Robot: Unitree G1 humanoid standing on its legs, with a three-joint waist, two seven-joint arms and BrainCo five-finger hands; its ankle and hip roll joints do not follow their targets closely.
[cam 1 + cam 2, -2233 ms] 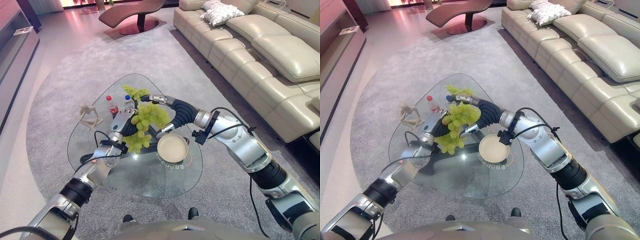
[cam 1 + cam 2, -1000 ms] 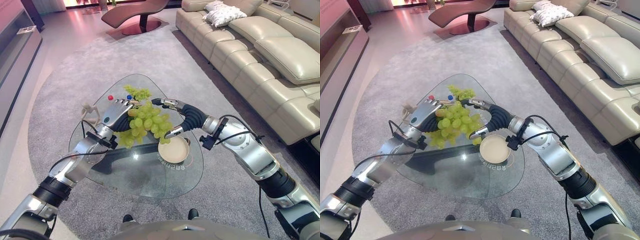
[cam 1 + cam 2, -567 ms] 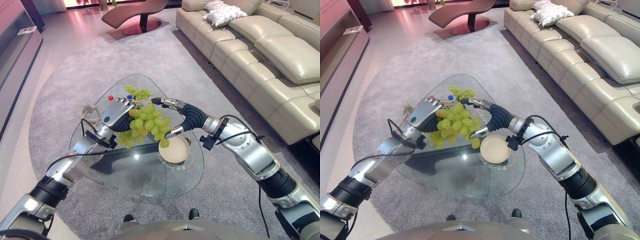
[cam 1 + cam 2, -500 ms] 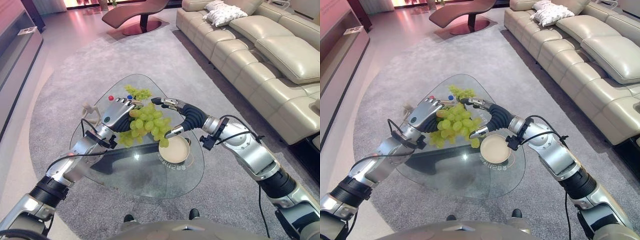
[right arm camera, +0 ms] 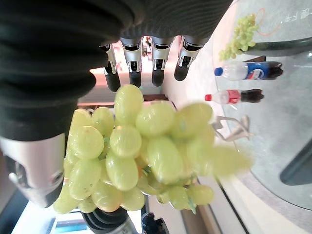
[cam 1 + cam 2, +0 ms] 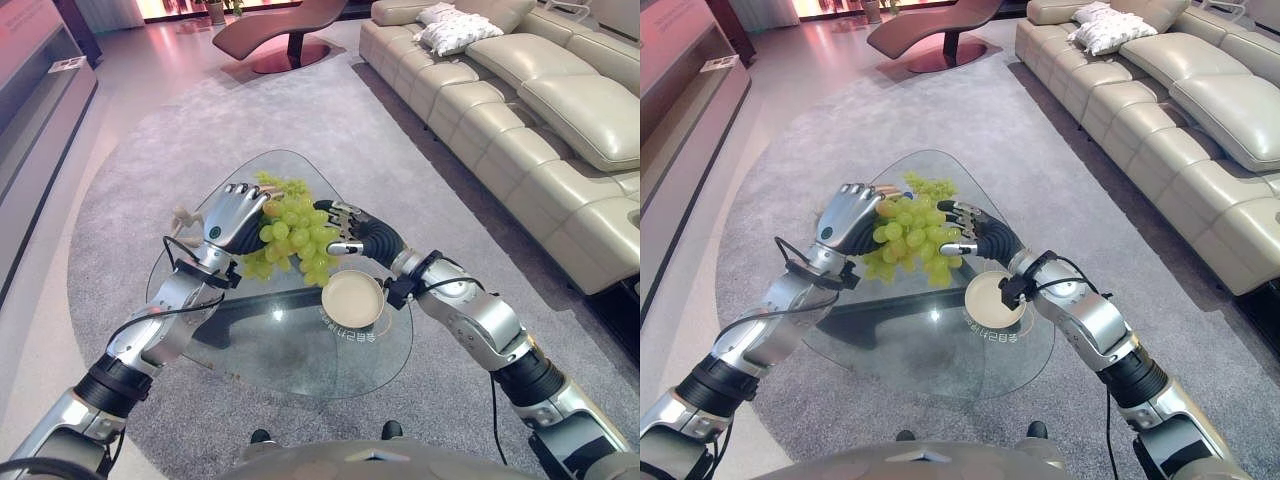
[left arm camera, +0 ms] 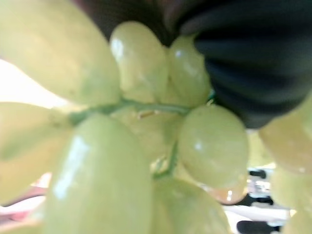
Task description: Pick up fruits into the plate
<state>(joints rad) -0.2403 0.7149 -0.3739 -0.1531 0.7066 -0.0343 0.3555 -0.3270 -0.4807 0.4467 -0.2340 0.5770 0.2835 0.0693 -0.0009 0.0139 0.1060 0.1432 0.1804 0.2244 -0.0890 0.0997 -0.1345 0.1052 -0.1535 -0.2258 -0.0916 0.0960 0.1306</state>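
Grapes: a large green bunch of grapes (image 6: pixel 296 243) hangs in the air above the middle of the glass counter (image 6: pixel 290 345), held by the left hand alone, with its lower berries just above and beside the plate's far-left rim.
Left hand: the left hand (image 6: pixel 232 218) grips the bunch from the counter's left side, its fingers (image 6: pixel 241 191) curled over the top of the grapes; its wrist view is pressed right against the berries and their green stem.
Right hand: the right hand (image 6: pixel 352 231) meets the bunch from the right, fingers (image 5: pixel 132 68) spread open and not gripping, so the bunch shows alongside the open hand in the right wrist view.
Plate: a round cream plate (image 6: pixel 352 298) rests on the counter near its right edge, with no fruit in it.
Second bunch: a smaller green bunch (image 6: pixel 929 187) lies on the counter towards its far corner, just behind the held grapes.
Bottles: two small bottles (image 5: pixel 247 70), one blue-capped and one red-capped, show in the right wrist view near that smaller bunch.
Figurine: a pale figurine (image 6: pixel 181 216) stands by the counter's left edge, behind the left hand.
Surroundings: the counter sits on a grey rug (image 6: pixel 150 150), with a cream sofa (image 6: pixel 520 110) along the right side of the room.
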